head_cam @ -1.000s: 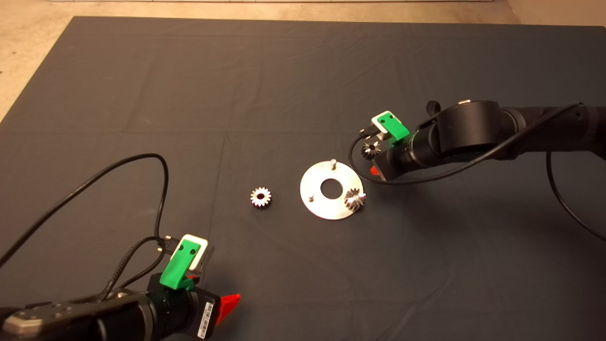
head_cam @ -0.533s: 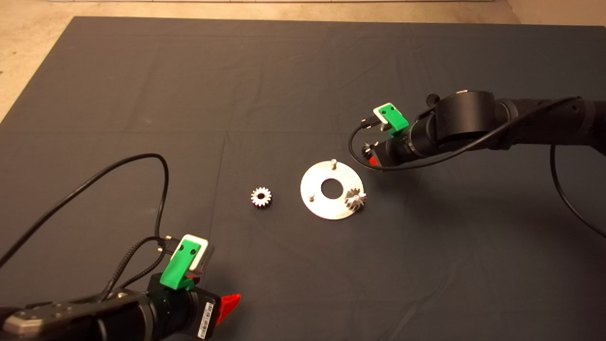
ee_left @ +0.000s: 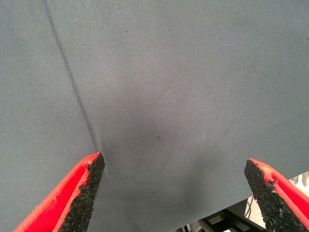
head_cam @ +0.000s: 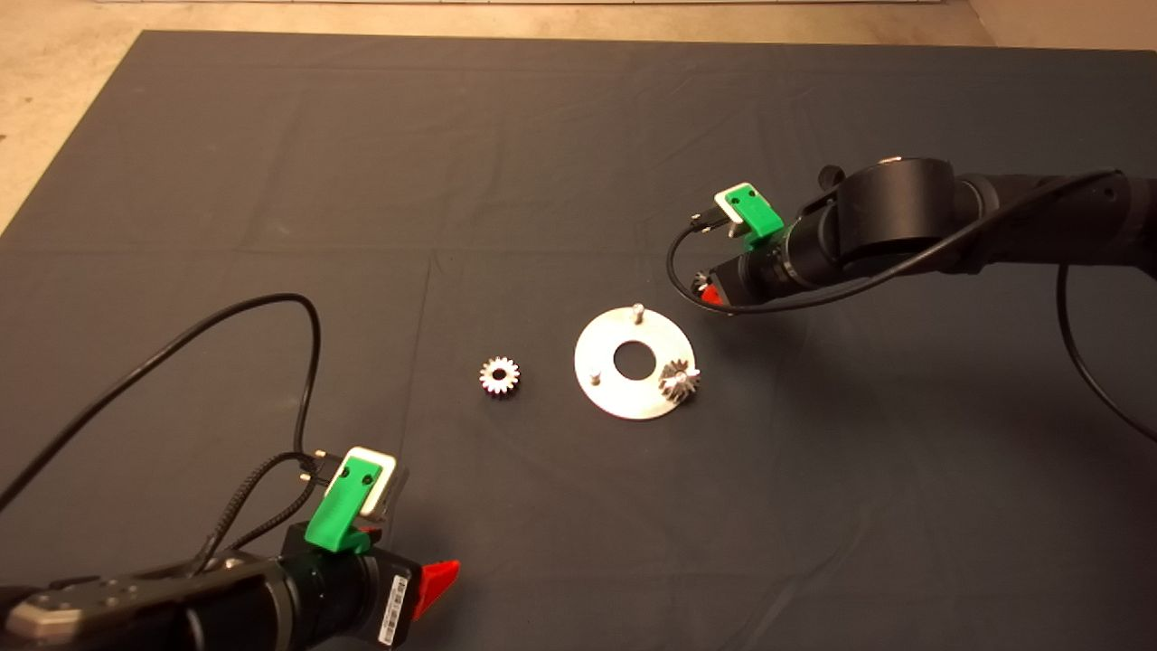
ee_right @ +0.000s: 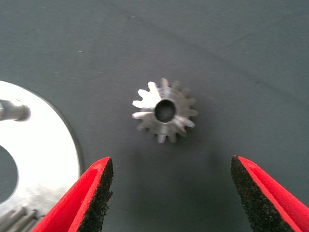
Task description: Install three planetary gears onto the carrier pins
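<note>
Currently under my right gripper point(ee_right: 169, 193), fingers spread: one planetary gear point(ee_right: 164, 110), small, hard, likely slippery steel; I'd pinch across its teeth.

Right gripper point(ee_right: 169, 193) fingers spread; left gripper point(ee_left: 174, 193) parked, spread.

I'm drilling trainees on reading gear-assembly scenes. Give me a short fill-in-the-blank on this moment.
1. The number of planetary gears already sitting on the round plate is ____.
2. The right gripper has its fingers ____ around a gear lying on the mat.
3. The number of carrier pins still bare is ____.
4. The left gripper is open over bare ____.

Missing words: one; open; two; mat
</note>
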### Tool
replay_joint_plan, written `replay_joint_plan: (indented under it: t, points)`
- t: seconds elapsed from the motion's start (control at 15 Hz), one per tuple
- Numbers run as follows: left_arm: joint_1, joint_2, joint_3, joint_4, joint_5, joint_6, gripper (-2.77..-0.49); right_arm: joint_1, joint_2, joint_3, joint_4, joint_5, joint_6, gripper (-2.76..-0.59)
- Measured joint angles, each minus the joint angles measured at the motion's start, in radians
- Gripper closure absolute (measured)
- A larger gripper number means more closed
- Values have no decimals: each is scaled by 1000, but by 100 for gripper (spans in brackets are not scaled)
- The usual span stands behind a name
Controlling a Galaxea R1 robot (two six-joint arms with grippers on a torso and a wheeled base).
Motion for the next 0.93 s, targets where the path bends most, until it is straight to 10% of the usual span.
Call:
replay_joint_plan:
  t: [0.6,0.93]
  points:
    - [0,1,0,0,0,0,-206,0,-14,-3,0,9,0,-187]
    - [0,1,0,0,0,0,-206,-9,-15,-65,0,113,1,-187]
